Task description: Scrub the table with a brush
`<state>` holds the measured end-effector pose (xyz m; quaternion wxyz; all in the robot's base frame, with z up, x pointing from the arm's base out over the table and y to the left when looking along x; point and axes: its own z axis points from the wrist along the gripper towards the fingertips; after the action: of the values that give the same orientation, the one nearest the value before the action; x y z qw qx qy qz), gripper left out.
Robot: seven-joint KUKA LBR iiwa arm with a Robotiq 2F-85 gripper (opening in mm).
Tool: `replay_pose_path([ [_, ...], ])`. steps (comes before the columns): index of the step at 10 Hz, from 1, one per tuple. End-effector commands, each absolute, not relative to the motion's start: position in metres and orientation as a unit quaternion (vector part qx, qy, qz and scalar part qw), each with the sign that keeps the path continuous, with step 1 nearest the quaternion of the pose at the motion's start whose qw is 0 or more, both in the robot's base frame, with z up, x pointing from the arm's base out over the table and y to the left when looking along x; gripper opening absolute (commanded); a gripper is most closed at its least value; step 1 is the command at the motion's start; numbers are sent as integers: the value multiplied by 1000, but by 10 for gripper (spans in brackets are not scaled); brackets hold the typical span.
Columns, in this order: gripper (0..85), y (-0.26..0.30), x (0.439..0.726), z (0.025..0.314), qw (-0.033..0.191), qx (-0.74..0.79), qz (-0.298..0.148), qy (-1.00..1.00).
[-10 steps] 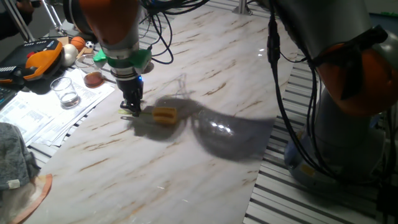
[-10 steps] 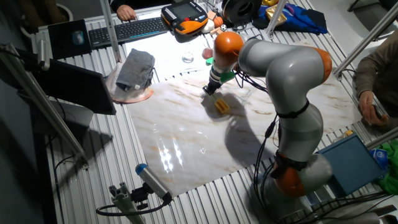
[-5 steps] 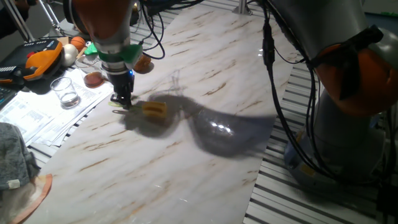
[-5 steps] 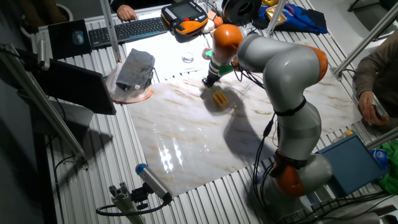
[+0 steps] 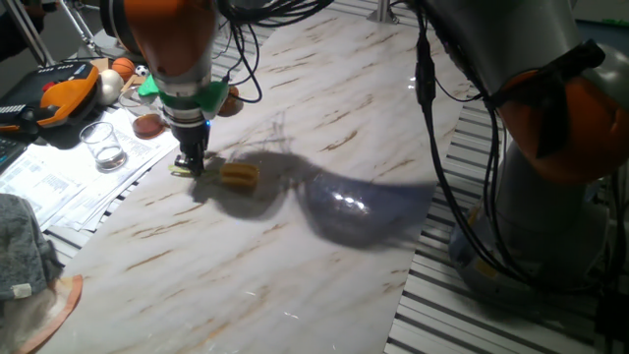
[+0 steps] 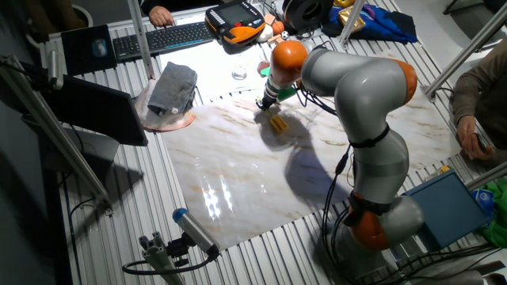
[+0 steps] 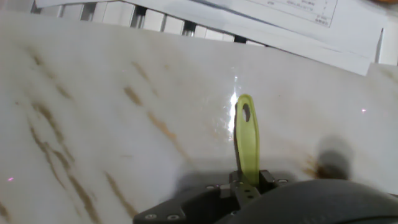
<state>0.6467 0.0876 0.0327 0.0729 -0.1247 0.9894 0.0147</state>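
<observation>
Surveying the bench (image 5: 324, 285): we log a glossy white marble-look top with brown-orange streaks, resting on a grey slatted table (image 6: 103, 222). We note the brush (image 5: 232, 175) lying flat near the bench's paper-side edge, yellow-orange head on the surface, and the fingers (image 5: 190, 163) clenched on its pale green handle. Around it: printed papers (image 5: 69, 177), a drinking glass (image 5: 102, 144), a keyboard (image 6: 162, 37), a grey cloth (image 6: 173, 87).
</observation>
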Motion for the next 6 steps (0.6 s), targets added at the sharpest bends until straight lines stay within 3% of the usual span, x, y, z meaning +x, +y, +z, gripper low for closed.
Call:
replay_pose_path([
  [1,0,83,649,35,69,-131,16,989],
  [6,0,49,650,28,78,-163,16,983],
])
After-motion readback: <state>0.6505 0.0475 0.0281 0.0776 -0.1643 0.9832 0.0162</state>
